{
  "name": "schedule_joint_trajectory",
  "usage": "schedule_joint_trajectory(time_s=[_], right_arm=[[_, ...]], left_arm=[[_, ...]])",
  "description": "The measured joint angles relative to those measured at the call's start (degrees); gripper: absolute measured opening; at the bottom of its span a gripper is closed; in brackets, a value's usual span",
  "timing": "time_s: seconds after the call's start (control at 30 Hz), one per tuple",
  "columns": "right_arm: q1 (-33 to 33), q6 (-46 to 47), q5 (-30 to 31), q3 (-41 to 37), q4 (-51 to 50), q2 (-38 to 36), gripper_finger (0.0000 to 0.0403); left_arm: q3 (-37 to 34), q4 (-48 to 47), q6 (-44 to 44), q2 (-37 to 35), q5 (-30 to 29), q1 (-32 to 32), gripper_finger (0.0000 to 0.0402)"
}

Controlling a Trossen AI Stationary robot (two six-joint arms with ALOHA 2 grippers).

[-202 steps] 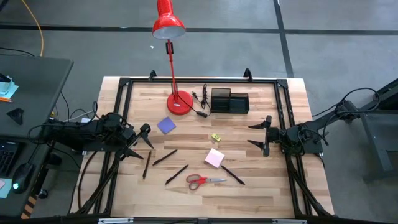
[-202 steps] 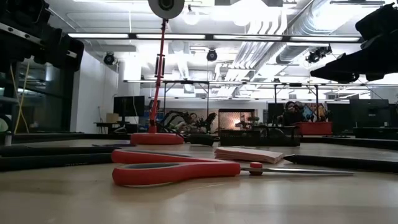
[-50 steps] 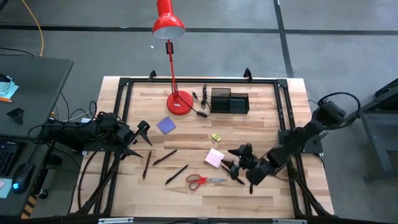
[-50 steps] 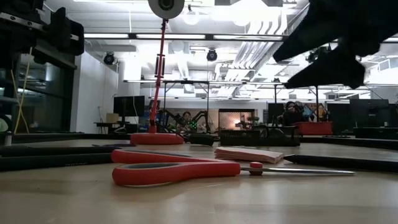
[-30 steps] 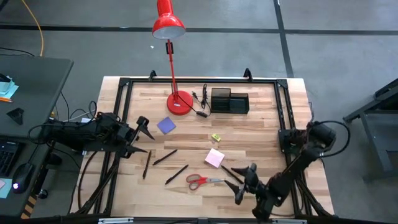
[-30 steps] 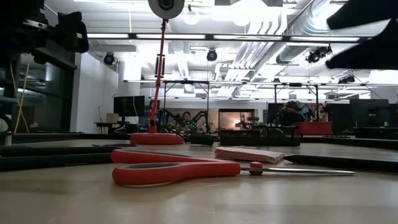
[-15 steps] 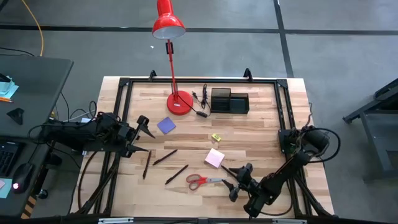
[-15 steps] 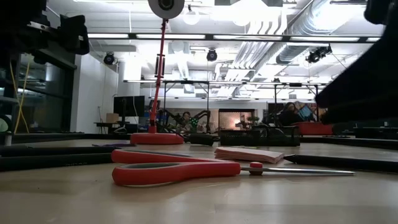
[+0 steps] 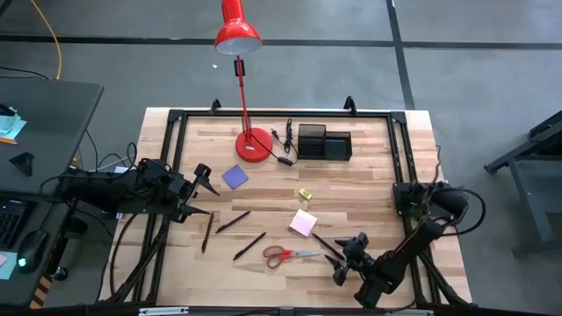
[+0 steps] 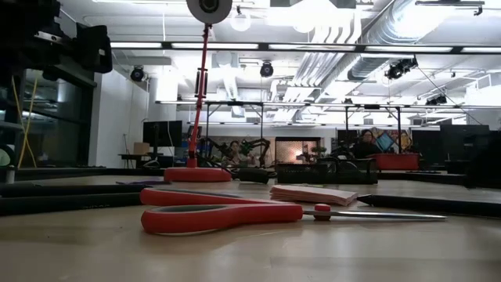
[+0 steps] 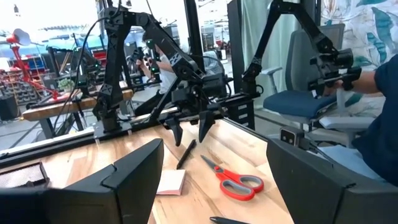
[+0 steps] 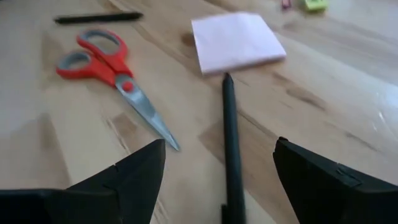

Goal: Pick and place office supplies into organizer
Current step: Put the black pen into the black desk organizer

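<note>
Currently: pale butcher-block wood table (image 9: 369,189) with a black metal frame, grey concrete floor around it, open lab with ceiling ducts behind. Left gripper (image 9: 201,190) waits at the left edge, jaws spread wide, empty; flat purple-blue square pad (image 9: 234,177) just ahead of its tips, thin dark pens (image 9: 233,222) nearby. Red lamp (image 9: 241,75) has a round base. Red-handled scissors (image 12: 104,62) with steel blades lie off the left jaw of the right gripper (image 9: 343,261). That gripper is low, jaws open, a slim matte black pen (image 12: 230,130) between them, not gripped; pink note pad (image 12: 237,41) beyond. Boxy black organizer (image 9: 324,142) is well ahead.
</note>
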Motion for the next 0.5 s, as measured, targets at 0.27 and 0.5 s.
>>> schedule_joint_trajectory(time_s=[0.27,0.5], right_arm=[[0.2,3.75,3.79,0.18,-1.51,6.41,0.0261],[0.97,3.29,4.95,0.19,-2.04,8.71,0.0259]], left_arm=[[0.0,0.0,-0.36,0.0,0.0,0.0,0.0278],[0.0,-0.38,-0.41,0.0,0.0,0.0,0.0278]])
